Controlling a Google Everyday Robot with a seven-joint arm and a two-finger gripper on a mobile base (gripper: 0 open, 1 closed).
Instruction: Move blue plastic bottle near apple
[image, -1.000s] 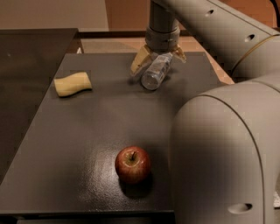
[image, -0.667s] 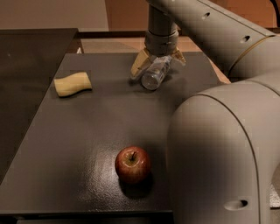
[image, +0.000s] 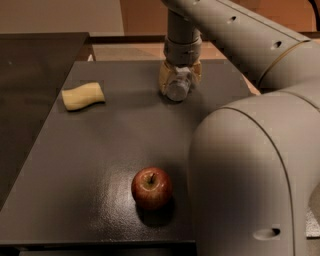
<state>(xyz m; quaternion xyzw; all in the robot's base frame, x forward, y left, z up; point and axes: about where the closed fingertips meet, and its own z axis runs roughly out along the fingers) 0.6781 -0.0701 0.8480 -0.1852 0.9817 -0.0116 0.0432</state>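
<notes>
The blue plastic bottle (image: 177, 88) is at the far middle of the dark table (image: 100, 150), seen end-on as a pale clear shape. My gripper (image: 180, 80) comes down on it from above, with its yellowish fingers (image: 164, 78) closing toward the bottle's two sides. The bottle is at or just above the table top. The dark red apple (image: 151, 188) stands upright near the table's front edge, well apart from the bottle and closer to the camera.
A pale yellow oblong object (image: 83, 96) lies at the far left of the table. A second dark surface (image: 30, 65) adjoins on the left. My arm's large grey body (image: 250, 175) fills the right foreground, right of the apple.
The fingers have closed in from a wide spread toward the bottle. The bottle has turned from lying slanted to pointing end-on. The apple and the yellow object have not moved.
</notes>
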